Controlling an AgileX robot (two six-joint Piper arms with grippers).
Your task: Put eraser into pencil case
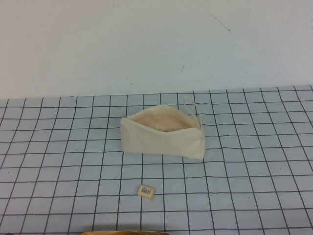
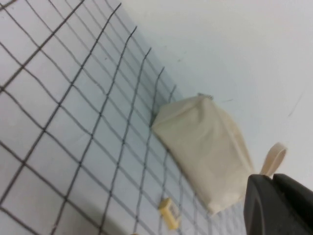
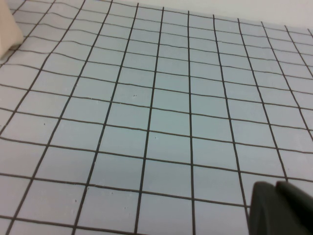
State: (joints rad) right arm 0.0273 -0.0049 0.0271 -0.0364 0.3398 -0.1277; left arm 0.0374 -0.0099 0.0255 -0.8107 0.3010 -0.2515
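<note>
The eraser point(image 1: 146, 191) lies flat on the tabletop point(image 1: 254, 196), in front of the case: light, stiff, best pinched across its short sides. Beyond it the case point(image 1: 161, 139) sits unzipped, soft. Left tool point(image 2: 281, 205) and right tool point(image 3: 283, 208) hover apart; both shut and empty

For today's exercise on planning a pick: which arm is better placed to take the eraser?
Probably the left. The left gripper has the eraser and pencil case in its view; the right gripper faces bare grid, with only the case's corner.
</note>
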